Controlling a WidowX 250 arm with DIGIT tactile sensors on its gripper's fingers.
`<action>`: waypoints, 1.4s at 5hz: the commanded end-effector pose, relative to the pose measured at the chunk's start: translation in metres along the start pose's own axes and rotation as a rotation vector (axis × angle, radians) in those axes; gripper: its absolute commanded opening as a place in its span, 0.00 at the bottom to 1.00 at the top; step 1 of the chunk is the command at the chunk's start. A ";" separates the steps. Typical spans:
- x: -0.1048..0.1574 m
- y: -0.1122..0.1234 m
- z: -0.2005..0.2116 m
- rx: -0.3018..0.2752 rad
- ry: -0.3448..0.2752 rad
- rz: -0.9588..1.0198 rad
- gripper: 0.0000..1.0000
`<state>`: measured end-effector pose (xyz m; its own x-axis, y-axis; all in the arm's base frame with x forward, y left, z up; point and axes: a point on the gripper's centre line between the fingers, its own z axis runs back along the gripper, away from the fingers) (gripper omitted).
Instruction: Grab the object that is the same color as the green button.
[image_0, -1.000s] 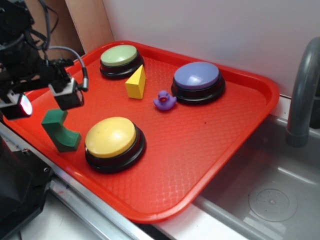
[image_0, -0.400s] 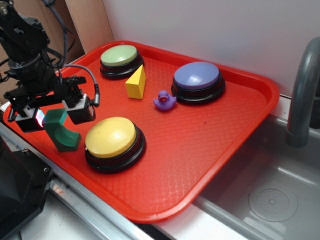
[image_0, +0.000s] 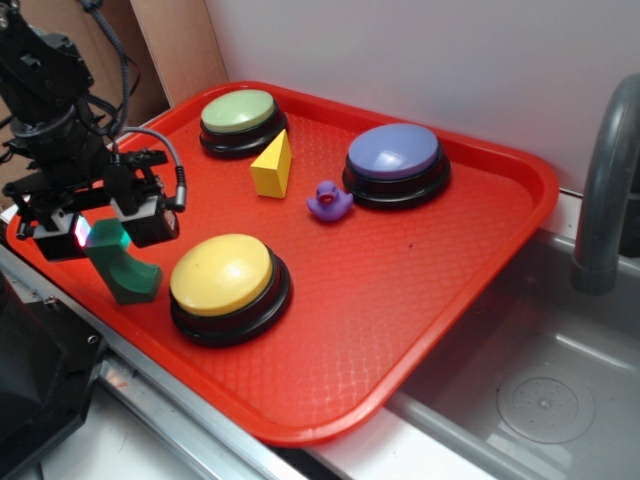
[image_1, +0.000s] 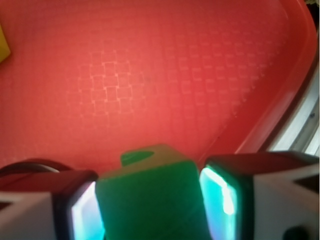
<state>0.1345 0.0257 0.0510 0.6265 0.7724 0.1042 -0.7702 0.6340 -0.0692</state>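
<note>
On my tray (image_0: 480, 290), the block (image_0: 122, 262) sits at the near left between the tool's (image_0: 98, 225) fingers, a button (image_0: 229, 287) just right of it, another button (image_0: 242, 120) far behind.

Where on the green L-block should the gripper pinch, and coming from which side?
Pinch the upright arm of the green block, coming from above. That arm stands tall with flat opposite faces, while the low foot and curved notch point toward the yellow button. The gripper already straddles it; in the wrist view each pad flanks the block closely, contact unclear.
</note>
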 end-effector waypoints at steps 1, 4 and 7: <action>0.025 -0.011 0.028 0.038 -0.002 -0.094 0.00; 0.062 -0.046 0.102 0.058 0.016 -0.394 0.00; 0.085 -0.054 0.124 0.075 0.032 -0.515 0.00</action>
